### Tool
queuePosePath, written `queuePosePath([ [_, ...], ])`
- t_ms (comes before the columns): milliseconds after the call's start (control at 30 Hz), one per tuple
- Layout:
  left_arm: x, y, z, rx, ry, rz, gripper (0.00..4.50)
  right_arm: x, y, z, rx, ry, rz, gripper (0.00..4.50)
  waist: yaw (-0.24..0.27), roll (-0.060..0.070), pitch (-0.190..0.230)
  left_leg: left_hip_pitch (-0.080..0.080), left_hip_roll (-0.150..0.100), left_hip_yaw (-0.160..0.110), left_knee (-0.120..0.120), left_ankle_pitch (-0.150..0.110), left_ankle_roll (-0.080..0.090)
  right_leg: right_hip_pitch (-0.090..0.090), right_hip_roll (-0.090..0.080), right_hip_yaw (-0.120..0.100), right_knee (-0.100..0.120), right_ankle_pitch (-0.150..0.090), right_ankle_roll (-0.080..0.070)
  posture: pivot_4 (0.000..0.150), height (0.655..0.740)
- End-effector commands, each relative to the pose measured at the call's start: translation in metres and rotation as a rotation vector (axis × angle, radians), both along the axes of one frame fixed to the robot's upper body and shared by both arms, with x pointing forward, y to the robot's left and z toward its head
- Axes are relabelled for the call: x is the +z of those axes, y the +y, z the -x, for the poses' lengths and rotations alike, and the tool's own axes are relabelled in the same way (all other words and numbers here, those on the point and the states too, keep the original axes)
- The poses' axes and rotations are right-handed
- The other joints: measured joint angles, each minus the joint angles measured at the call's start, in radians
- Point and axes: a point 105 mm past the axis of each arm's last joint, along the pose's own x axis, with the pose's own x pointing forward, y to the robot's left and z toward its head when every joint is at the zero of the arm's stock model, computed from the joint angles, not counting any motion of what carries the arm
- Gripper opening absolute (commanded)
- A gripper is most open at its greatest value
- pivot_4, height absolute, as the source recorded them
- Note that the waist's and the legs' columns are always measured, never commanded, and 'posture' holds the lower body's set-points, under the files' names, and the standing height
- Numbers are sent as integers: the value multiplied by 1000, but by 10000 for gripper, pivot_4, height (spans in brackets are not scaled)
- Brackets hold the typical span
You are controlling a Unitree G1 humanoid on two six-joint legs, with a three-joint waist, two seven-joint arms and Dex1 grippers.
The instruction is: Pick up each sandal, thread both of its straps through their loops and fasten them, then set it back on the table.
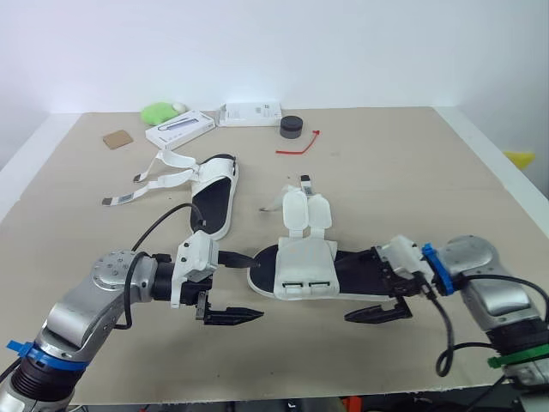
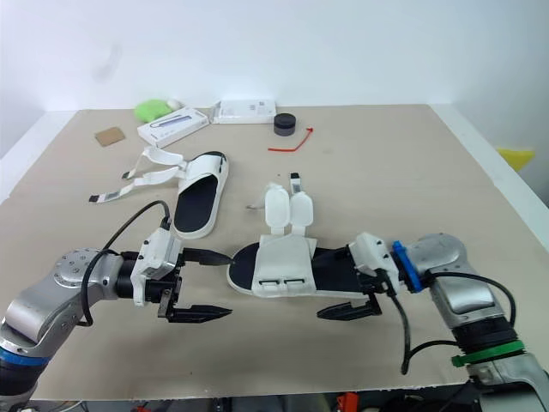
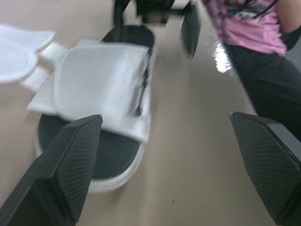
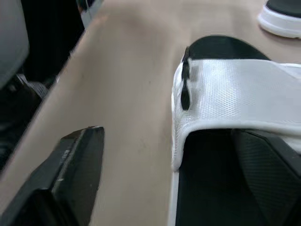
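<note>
**Item: near sandal** [image 1: 309, 262]. White band, black insole. It lies flat close to the tabletop's [image 1: 386, 172] near edge, about midway along it, with the toe toward the left edge. Its two straps [image 1: 304, 210] are unfastened and folded back toward the far edge. Two dark loops [image 1: 307, 285] sit on the band's near side.

**Item: far sandal** [image 1: 216, 199]. It lies left of centre, just beyond the left hand, with loose straps [image 1: 163, 176] trailing toward the left edge. Not yet handled, by its look.

**Left hand** [image 1: 254, 286]. Fingers wide apart and holding nothing, set at the near sandal's toe.

**Right hand** [image 1: 364, 287]. Fingers apart and holding nothing, at the heel. One finger is over the insole and the other is outside the sole on the near-edge side.

**Step in hand (judged):** picking up the near sandal.
- Close the right hand on the heel's side wall, behind the band.
- Take the toe rim with the left hand.
- Keep both grips off the band and loops, so the straps can fold over and pass through.
- Lift level, so the straps do not flop under the sole.

**Not determinable:**
- Whether either hand already touches the sandal.
- The right hand's far finger, which merges with the black insole.
- The far sandal's loops.
- The fastener type on the strap ends.

**Sundry:** a person [image 3: 249, 23] stands beyond the right hand, cut off in the left wrist view.
</note>
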Motion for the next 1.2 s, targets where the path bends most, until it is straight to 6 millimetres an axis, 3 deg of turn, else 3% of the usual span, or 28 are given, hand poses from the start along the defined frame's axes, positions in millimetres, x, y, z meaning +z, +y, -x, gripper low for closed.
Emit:
queuePosePath([
  [33,5,0,-4,1,-45,14,45000,15,-7,6,4,6,-19,44432,0,0,0,0,0,0,0,0,0,0,0,0,0,0,0,1500,7400],
  [233,2,-2,-14,-7,-57,14,45000,22,-16,-1,-74,-20,-32,44432,1,0,0,-1,0,1,0,0,0,0,0,-1,0,0,0,1500,7400],
  [467,2,-9,-36,-16,-114,-16,45000,42,-9,-23,-159,-121,-118,44432,-1,-1,0,-2,0,4,0,0,0,1,1,1,0,1,0,1500,7400],
  [533,-7,-11,-39,-30,-126,-55,39809,40,-7,-24,-165,-132,-116,45000,0,-1,0,-2,0,4,0,0,0,1,1,1,0,1,0,1500,7400],
  [600,-14,-13,-42,-36,-133,-81,31901,39,-6,-26,-176,-146,-123,45000,1,-1,0,-2,0,3,0,0,0,1,1,1,0,0,0,1500,7400],
  [800,-22,-21,-47,-43,-131,-110,1942,47,-1,-36,-246,-150,-202,45000,1,-1,0,-3,0,3,0,-1,1,0,-1,2,0,1,1,1500,7400],
  [1067,-37,-24,-53,-55,-152,-196,510,69,16,-50,-402,160,-323,45000,-1,-1,0,-4,0,3,0,-1,1,0,0,6,0,2,2,1500,7400],
  [1200,-38,-24,-53,-60,-157,-205,510,63,13,-67,-557,279,-283,45000,0,-1,0,-4,0,2,0,-1,1,0,1,5,0,2,2,1500,7400],
])
